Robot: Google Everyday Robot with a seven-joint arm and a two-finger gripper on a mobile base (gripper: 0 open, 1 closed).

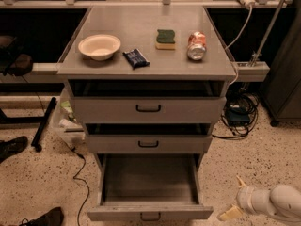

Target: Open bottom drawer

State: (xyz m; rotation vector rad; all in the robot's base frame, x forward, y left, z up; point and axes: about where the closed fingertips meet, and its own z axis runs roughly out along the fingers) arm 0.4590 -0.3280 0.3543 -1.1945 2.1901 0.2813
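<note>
The bottom drawer (122, 213) is pulled well out of the grey cabinet, and its inside is bare. Its small black handle (150, 217) sits at the lower edge of the picture. My gripper (234, 197) is at the lower right, to the right of the drawer's front corner and apart from it. Its two yellowish fingers (229, 213) are spread and hold nothing. The white forearm (277, 202) runs off to the right. The middle drawer (148, 144) and the top drawer (148, 108) are each slightly ajar.
On the cabinet top (141, 32) stand a cream bowl (99, 46), a dark blue packet (136, 58), a green sponge (165, 38) and a toppled can (196, 45). Cables (81, 178) run over the speckled floor. Shoes (13, 146) lie at the left.
</note>
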